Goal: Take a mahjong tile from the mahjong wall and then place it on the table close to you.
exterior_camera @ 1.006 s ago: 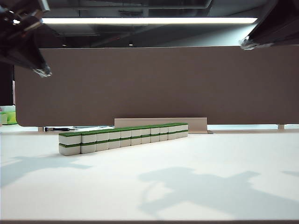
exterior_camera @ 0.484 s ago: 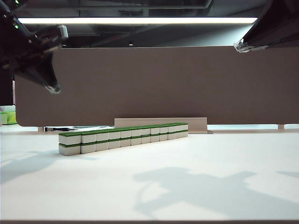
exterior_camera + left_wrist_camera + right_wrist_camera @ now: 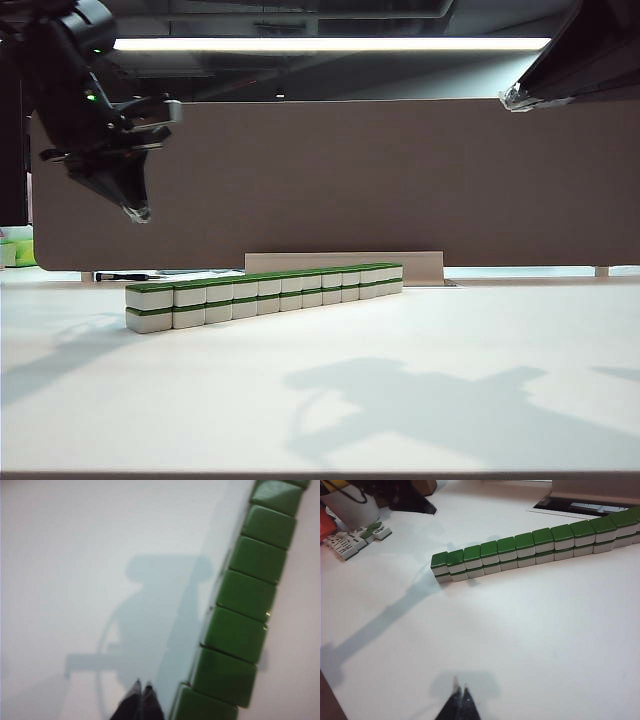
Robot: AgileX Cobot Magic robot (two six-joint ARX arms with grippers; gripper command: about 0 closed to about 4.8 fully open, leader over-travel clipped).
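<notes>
Exterior view, change: the black left gripper (image 3: pixel 137 211) has come down and toward the middle from the upper left corner since a second ago; it now hangs in the upper left of the frame, above the near end of the wall and clear of it. Its shadow on the tabletop has shifted with it.
Exterior view, right arm: the dark right gripper (image 3: pixel 515 97) has stayed in the upper right corner, only its tip showing, high above the tabletop.
Exterior view, task thing: the long row of white mahjong tiles with green backs, stacked two high (image 3: pixel 262 294), lies unchanged left of centre on the large plain white matte tabletop (image 3: pixel 420 400), running back toward the tall grey-brown partition panel (image 3: pixel 380 180).
Left wrist view, jaws: pressed together into a single dark point at the lower edge (image 3: pixel 140 700), holding nothing, touching nothing.
Left wrist view, wall: the green backs of the tiles (image 3: pixel 247 595) run down the right side of the frame, just beside the jaws' tip; the picture is blurred.
Right wrist view, jaws: closed to a point at the bottom centre (image 3: pixel 459 695), empty, over bare tabletop.
Right wrist view, wall: it crosses the upper half (image 3: pixel 532 547), well apart from the tip.
Right wrist view, other: a few loose white tiles (image 3: pixel 355 537) lie at the upper left.
</notes>
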